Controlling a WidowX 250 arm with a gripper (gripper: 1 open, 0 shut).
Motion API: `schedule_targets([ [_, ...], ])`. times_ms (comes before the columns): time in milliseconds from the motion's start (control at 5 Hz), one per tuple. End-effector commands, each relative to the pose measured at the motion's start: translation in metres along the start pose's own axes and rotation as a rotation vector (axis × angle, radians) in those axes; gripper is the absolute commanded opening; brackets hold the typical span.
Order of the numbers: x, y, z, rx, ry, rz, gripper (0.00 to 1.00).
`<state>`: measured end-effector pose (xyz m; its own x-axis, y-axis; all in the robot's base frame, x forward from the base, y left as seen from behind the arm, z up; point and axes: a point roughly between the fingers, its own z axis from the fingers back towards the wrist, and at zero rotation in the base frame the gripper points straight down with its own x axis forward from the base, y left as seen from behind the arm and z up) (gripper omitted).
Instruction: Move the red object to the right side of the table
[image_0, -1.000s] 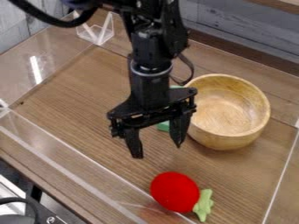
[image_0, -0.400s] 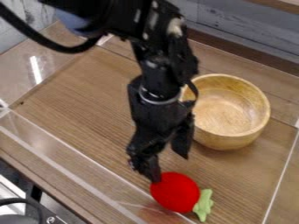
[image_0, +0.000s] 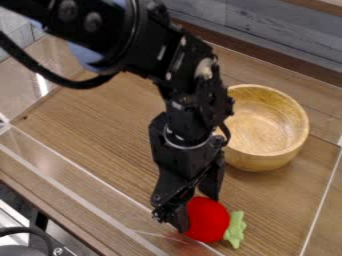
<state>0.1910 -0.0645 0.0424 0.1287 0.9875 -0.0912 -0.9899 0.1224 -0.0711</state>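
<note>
The wood-grain counter (image_0: 80, 140) fills the view, edged by low clear walls. Near its middle the black arm reaches down, its claw (image_0: 186, 204) pointing straight at the surface with the jaws spread wide on either side of the red object (image_0: 207, 219); contact cannot be judged. The red object lies on the counter toward 6 o'clock, its green leafy bit at 3 o'clock. The wooden bowl (image_0: 267, 125) sits toward 2 o'clock from the claw.
</note>
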Motion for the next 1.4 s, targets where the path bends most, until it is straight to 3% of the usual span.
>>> schedule_targets([
  [0, -0.001, -0.012, 0.011, -0.03, -0.007, -0.013, 1.0],
  [400, 0.001, -0.024, 0.019, -0.036, -0.024, -0.023, 1.0],
  [800, 0.004, -0.02, 0.01, -0.032, -0.042, -0.041, 1.0],
  [1000, -0.009, -0.02, 0.002, -0.033, -0.051, -0.011, 0.0],
  [1200, -0.017, -0.021, -0.001, -0.038, -0.074, 0.006, 1.0],
])
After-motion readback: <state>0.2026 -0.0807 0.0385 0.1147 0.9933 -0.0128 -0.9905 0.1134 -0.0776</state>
